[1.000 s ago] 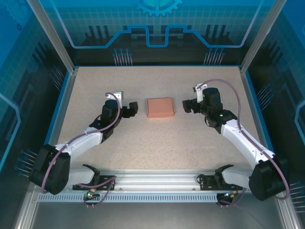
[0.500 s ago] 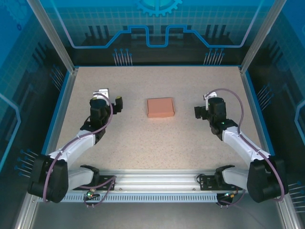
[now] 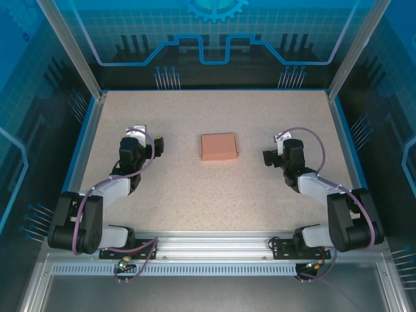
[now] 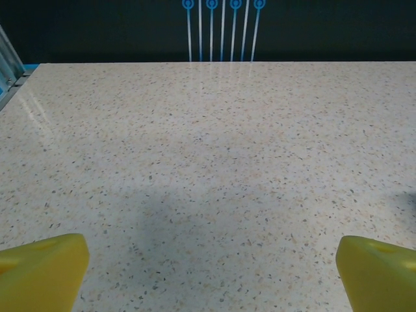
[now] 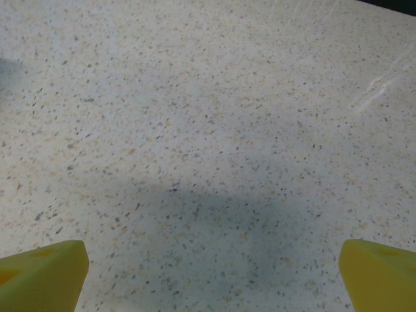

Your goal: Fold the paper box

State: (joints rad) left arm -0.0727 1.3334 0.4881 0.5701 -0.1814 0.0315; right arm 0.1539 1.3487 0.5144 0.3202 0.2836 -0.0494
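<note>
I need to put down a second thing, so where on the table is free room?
Free: the wide strip of table behind the box; the stretch between box and arm bases; the gaps from the box to the left gripper and the right gripper, both open. Crowded: both near sides, where the arms lie.

left gripper (image 3: 156, 144) drawn back from paper box (image 3: 219, 146), right gripper (image 3: 268, 156) likewise

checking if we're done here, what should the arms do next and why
Probably just draw both arms back toward their bases. The paper box sits on the table as a closed rectangular box, no flap visibly sticking out; the left gripper and right gripper are open, empty and apart from it on either side. Seams are too small to check.
</note>
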